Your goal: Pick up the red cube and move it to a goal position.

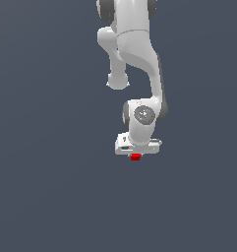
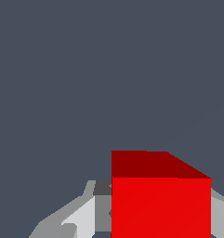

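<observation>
Hand [image 1: 135,154] closed around red cube [image 1: 135,157], fingers [image 2: 81,218] largely hidden behind it, cube cut off by frame edge.

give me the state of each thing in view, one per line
red cube: between the pincer's fingers, sticking out just below the pincer in the exterior view
pincer: pointing down, fingers on either side of the red cube, seemingly shut on it
arm: bent, reaching down from the top of the exterior view
</observation>
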Robot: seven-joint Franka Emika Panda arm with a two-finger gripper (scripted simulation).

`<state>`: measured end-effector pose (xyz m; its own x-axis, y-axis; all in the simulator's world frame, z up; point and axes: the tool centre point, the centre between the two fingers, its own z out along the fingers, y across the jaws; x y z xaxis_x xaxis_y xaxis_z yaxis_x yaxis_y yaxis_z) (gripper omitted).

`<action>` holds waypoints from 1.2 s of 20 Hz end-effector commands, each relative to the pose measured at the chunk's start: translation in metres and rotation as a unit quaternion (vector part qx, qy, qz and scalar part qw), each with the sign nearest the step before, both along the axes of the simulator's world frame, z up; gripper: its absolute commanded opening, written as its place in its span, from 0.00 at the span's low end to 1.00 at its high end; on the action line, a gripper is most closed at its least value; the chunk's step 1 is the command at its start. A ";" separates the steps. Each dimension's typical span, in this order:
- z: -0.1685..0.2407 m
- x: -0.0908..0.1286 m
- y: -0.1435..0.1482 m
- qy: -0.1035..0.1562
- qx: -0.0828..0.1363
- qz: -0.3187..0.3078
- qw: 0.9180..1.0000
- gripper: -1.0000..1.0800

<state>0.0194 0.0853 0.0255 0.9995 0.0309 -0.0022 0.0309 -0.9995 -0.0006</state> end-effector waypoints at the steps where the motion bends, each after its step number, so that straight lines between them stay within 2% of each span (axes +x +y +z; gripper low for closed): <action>1: 0.007 -0.001 0.000 -0.001 0.000 0.000 1.000 0.00; 11: 0.067 -0.015 -0.004 -0.001 0.000 0.000 1.000 0.00; 24: 0.210 -0.047 -0.011 -0.001 0.000 0.000 1.000 0.00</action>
<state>-0.0235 0.0757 0.2166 0.9995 0.0311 -0.0008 0.0311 -0.9995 0.0000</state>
